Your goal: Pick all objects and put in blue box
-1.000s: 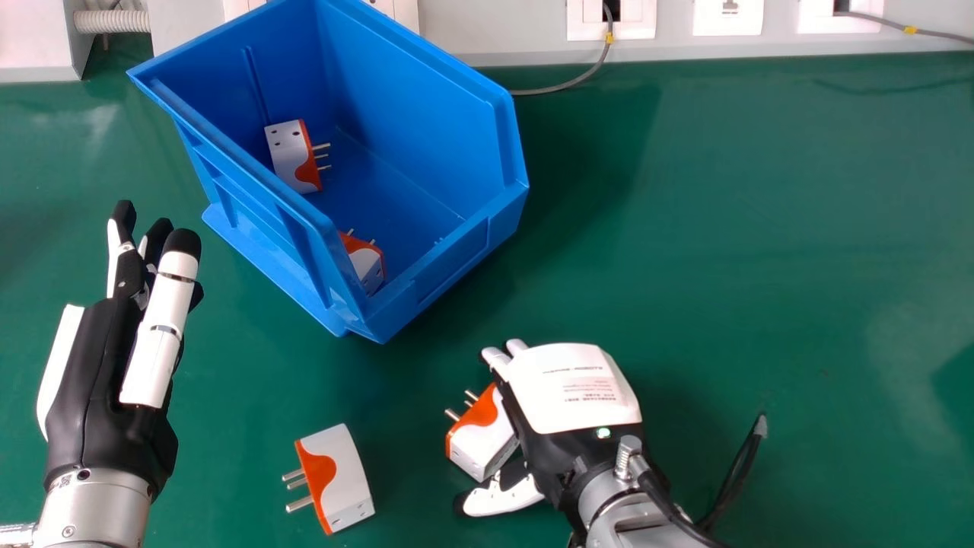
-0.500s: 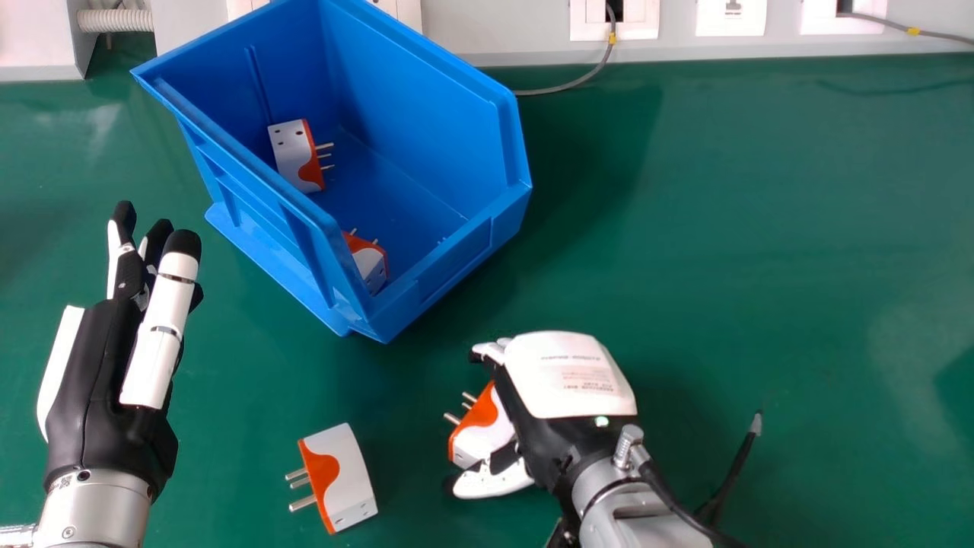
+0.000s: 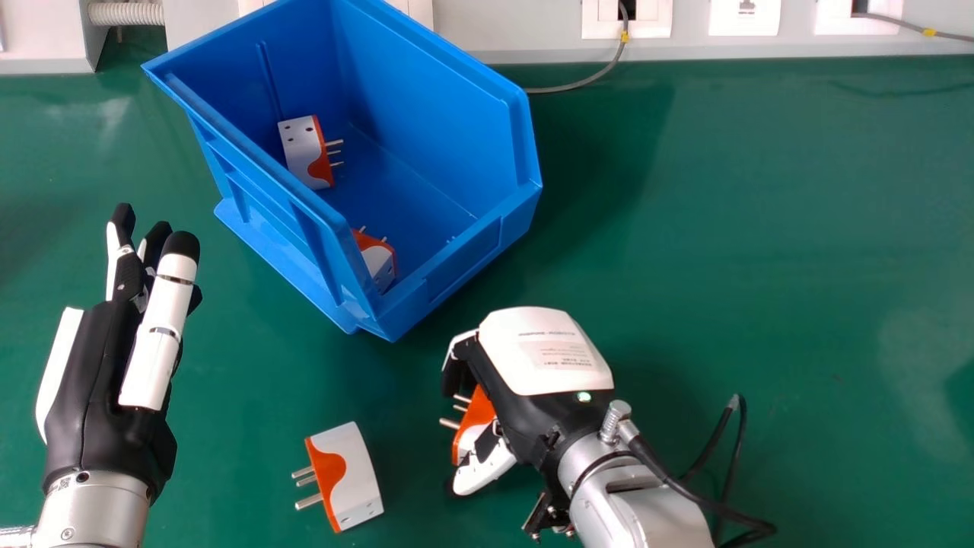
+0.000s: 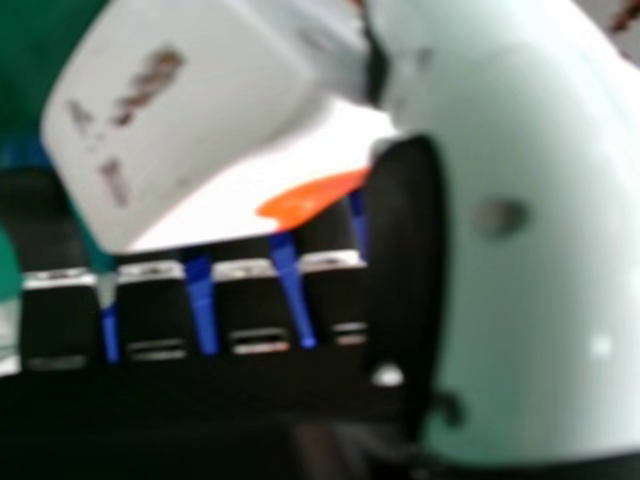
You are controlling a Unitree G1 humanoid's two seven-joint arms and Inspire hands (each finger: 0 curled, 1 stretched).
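In the head view my right hand (image 3: 543,358), back upward, has its fingers and thumb curled round a white and orange plug adapter (image 3: 476,417), whose prongs point left. The right hand view shows that adapter (image 4: 180,110) between the fingers and the thumb of my right hand (image 4: 530,260). A second adapter (image 3: 351,476) lies on the green table to the left of it. Inside the blue box (image 3: 449,266) are two more, one adapter (image 3: 304,152) by the left wall and another adapter (image 3: 378,262) in the near corner. My left hand (image 3: 99,373) is held open at the left, fingers straight.
The green table (image 3: 746,228) stretches to the right of the box. Behind it runs a pale wall panel (image 3: 525,30) with sockets and a grey cable (image 3: 578,82). A black cable (image 3: 685,495) hangs along my right forearm.
My right hand has moved slightly left, and its fingers have curled down round the adapter. The whole head view has shifted a little; the left hand keeps its pose.
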